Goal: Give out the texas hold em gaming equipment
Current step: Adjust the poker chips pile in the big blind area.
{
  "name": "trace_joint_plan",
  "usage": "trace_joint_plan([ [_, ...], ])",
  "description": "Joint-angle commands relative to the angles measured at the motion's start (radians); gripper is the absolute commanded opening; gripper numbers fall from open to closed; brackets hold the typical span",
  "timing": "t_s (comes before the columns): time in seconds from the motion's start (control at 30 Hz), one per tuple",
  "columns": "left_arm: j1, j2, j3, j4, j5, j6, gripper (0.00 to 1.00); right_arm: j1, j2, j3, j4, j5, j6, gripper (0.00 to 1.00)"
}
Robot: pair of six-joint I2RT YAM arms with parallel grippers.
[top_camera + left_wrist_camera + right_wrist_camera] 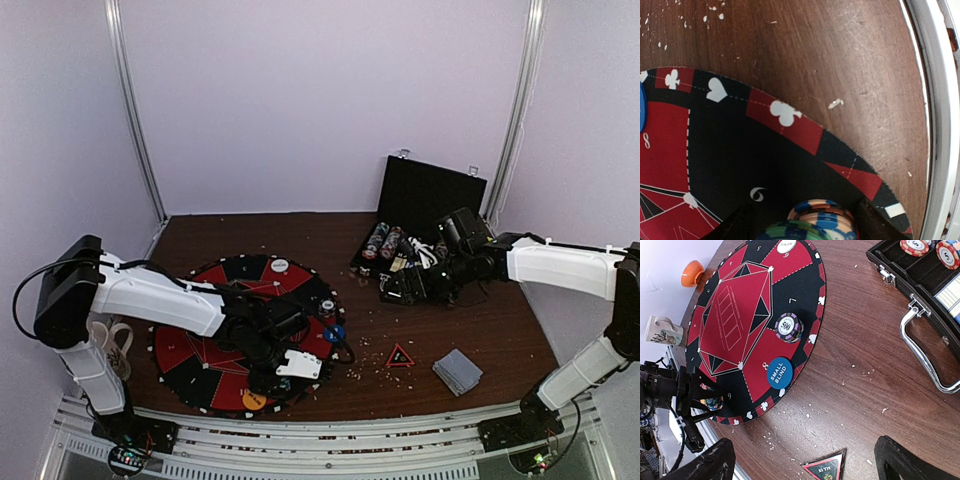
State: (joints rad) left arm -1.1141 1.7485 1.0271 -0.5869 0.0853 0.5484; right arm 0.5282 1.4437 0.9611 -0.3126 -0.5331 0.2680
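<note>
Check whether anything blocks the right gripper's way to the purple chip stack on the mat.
Nothing upright does. Bare table and the mat's rim lie between the right gripper and the purple chip stack; only the flat blue disc lies on the mat just short of the stack.
</note>
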Motion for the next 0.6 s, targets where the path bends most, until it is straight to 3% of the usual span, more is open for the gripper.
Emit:
trace_joint_plan([
  [0.0, -0.007, 0.003, -0.034, 0.036, -0.04, -0.008, 0.62, -0.01, 0.001, -0.015, -0.001, -0.008, -0.007, 1.0],
  [0.17, -0.008, -0.009, -0.043, 0.036, -0.043, -0.014, 0.46, -0.011, 0.008, -0.007, 0.0, -0.016, -0.003, 1.0],
  [0.3, -0.008, -0.013, -0.046, 0.038, -0.037, -0.021, 0.4, -0.013, 0.015, 0.003, -0.005, -0.02, -0.004, 1.0],
  [0.5, -0.009, -0.01, -0.057, 0.047, -0.052, -0.021, 0.22, -0.012, 0.013, 0.006, -0.01, -0.018, -0.006, 1.0],
  [0.57, -0.007, -0.01, -0.055, 0.048, -0.044, -0.021, 0.22, -0.013, 0.013, 0.008, -0.015, -0.016, -0.007, 1.0],
])
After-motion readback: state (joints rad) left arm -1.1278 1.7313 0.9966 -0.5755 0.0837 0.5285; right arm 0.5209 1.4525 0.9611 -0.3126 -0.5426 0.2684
